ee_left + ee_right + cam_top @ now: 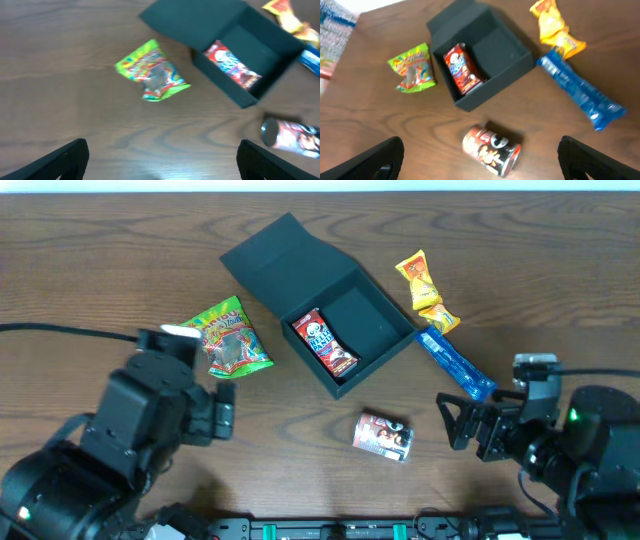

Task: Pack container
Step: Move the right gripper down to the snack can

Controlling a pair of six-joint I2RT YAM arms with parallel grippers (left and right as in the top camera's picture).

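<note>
The wood-grain table [80, 270] carries the container [375, 320], a matte dark cardboard square, open at centre-far with its flap lid [275, 255] laid back far-left. To its right lie a long crinkly blue packet [455, 363] and a yellow packet [427, 292]. A green pouch [228, 338] is to its left, a cylindrical can [384, 436] lies near, and a glossy red packet [325, 342] is inside. The wrist views show that the fingers of the left gripper [162, 147] and the right gripper [481, 145] are spread wide.

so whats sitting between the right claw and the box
A small can on its side lies between the right claw and the box. The right wrist view shows it best, straight ahead of the open claw.
</note>
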